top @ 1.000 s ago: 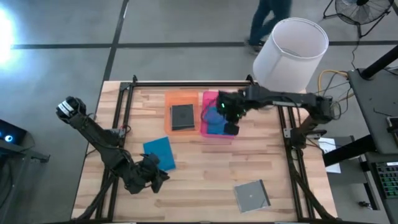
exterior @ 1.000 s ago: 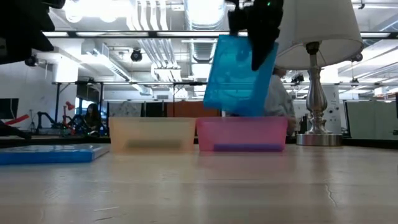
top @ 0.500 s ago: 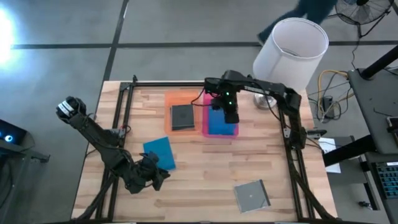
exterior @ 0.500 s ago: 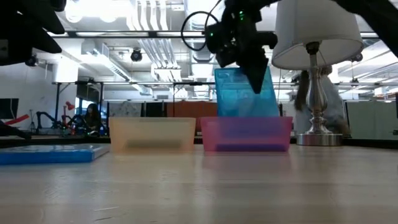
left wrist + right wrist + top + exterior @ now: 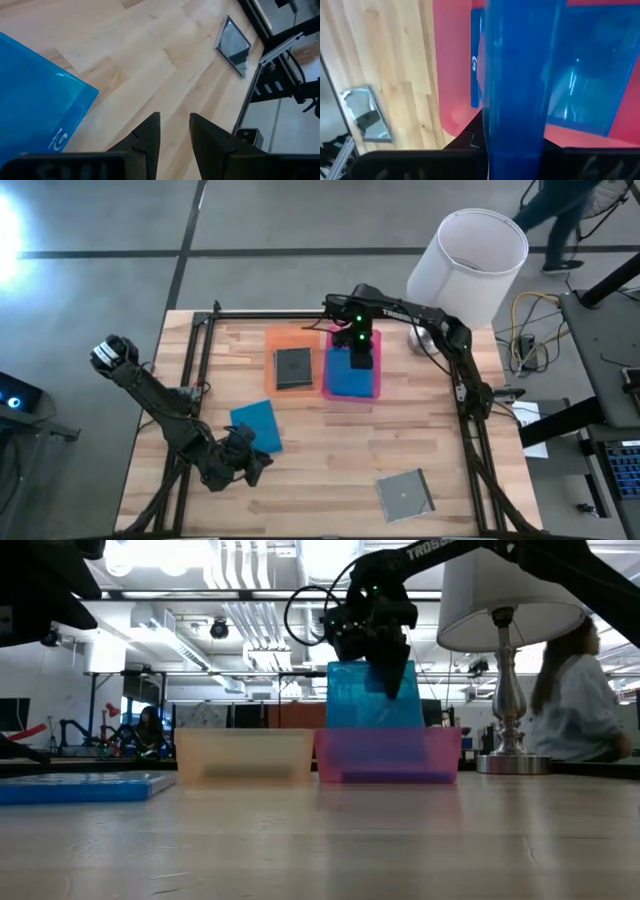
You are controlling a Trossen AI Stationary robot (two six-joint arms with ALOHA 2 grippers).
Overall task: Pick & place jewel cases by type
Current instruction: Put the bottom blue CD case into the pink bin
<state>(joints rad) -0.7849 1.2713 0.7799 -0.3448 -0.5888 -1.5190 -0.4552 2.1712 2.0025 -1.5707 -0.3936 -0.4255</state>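
Observation:
My right gripper [image 5: 362,350] is shut on a bright blue jewel case [image 5: 370,695] that stands upright with its lower part inside the pink tray [image 5: 390,758]. Another blue case [image 5: 580,75] lies flat on that tray's bottom. A dark grey case [image 5: 293,367] lies in the orange tray [image 5: 273,340]. A blue case [image 5: 256,425] lies flat on the table at the near left, and beside it my left gripper [image 5: 174,127] is open with nothing between its fingers. A clear silvery case [image 5: 405,495] lies near the front edge. My right gripper pinches the blue case between its two fingers at its upper edge [image 5: 388,678]. The fingers come from above, pointing steeply down. The right wrist view shows the case edge-on [image 5: 515,125] between them. It stands upright, its lower part inside the pink tray; whether it touches the bottom, I cannot tell.
A lamp with a white shade [image 5: 468,265] stands at the far right corner, its base [image 5: 505,762] just right of the pink tray. Black frame rails [image 5: 300,313] run along the table's far and side edges. A person [image 5: 580,700] is in the room behind.
My right gripper has gone down and toward the far edge over the pink tray, tipping to point more steeply down. The blue case it holds has come from tilted above the tray to upright, with its lower part sunk inside the tray.

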